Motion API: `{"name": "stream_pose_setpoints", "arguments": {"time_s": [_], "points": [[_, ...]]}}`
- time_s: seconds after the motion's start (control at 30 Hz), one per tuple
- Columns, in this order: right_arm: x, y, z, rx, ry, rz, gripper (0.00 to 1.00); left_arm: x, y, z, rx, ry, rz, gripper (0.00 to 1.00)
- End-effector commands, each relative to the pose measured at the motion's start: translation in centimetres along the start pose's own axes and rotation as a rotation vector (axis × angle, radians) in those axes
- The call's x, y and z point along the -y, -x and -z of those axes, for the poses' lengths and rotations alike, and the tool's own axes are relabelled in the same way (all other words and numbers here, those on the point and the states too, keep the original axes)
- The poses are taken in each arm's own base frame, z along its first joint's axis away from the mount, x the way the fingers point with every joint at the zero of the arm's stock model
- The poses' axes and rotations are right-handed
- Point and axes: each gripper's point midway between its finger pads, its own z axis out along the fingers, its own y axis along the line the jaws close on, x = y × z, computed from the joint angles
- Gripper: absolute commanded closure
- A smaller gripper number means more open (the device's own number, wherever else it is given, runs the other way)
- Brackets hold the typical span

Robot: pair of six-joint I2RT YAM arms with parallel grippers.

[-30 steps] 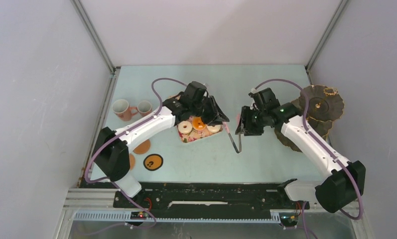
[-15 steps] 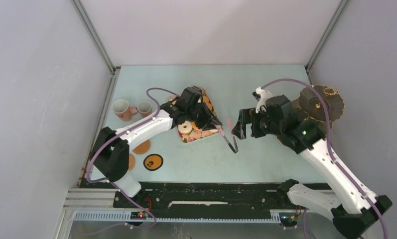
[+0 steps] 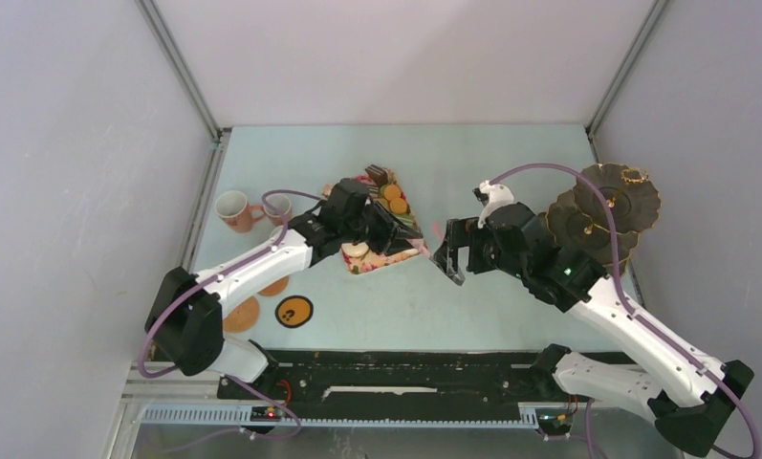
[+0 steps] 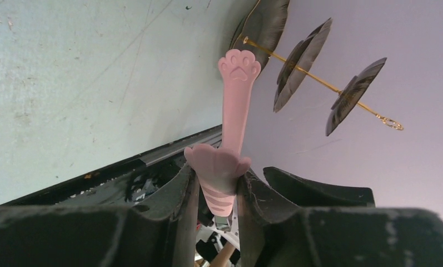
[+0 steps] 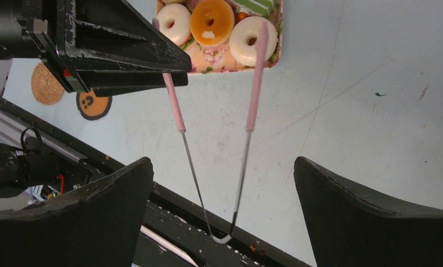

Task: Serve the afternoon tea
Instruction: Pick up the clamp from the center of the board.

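- Top external view: a floral rectangular tray (image 3: 381, 265) is seen near the middle of the bench (image 3: 472, 163), slightly toward the left edge.
- Macarons (image 3: 393, 198) and a dark cake slice (image 3: 377, 175) are carried at the tray's far end. At its near end, three small donuts are shown by the right wrist view: an orange-iced donut (image 5: 210, 21) between two white donuts (image 5: 173, 22).
- The left gripper (image 4: 219, 178) is placed over the tray's near end. Its fingers (image 4: 185, 192) are closed narrowly on the pink tongs (image 5: 256, 83), with one pink arm clamped between them.
- The other arm of the tongs is left free, and its tip is seen over a white donut. A paw-shaped tip is shown by the left wrist view.
- The right gripper (image 5: 222, 167) is held just right of the tray with its fingers (image 5: 113, 211) spread wide. The metal hinge end of the tongs is seen between them, and nothing is gripped.
- The dark three-tier scalloped stand (image 3: 606, 206) is set upright by the right edge, toward the far corner. Nothing is seen carried on it.
- Two pink-orange mugs (image 3: 231, 208) are stood side by side near the left edge.
- Three round coasters (image 3: 293, 311) are laid toward the near left corner, apart from the mugs.
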Motion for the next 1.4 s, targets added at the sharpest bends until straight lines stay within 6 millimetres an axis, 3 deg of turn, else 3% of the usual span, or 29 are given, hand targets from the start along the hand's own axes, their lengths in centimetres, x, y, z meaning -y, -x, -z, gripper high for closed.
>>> {"name": "stream_pose_setpoints", "arguments": {"time_s": [0.0,0.17,0.53,0.73,0.9,1.17,1.37], "points": [[-0.8,1.1,-1.2,0.048,0.0,-0.049,0.0,3.2,-0.2,1.2,-0.007,-0.11,0.062,1.0],[-2.1,0.0,-2.3,-0.003,0.047,-0.036,0.05,3.3,-0.4,1.3,-0.017,-0.106,0.074,1.0],[0.0,-0.8,-3.8,0.021,-0.072,-0.021,0.07,3.3,-0.6,1.2,-0.034,-0.125,0.078,1.0],[-0.2,-0.1,-3.8,0.049,-0.064,-0.012,0.24,3.2,-0.7,1.2,-0.035,-0.12,0.079,1.0],[-0.7,-0.1,-4.0,0.05,-0.049,-0.004,0.26,3.2,-0.8,1.0,-0.049,-0.127,0.081,1.0],[-1.4,-0.1,-3.9,0.053,-0.019,-0.008,0.39,3.0,-1.0,1.0,-0.059,-0.123,0.068,1.0],[-1.5,0.0,-3.7,0.056,-0.013,-0.02,0.44,2.9,-1.0,1.2,-0.057,-0.116,0.042,0.98]]}}
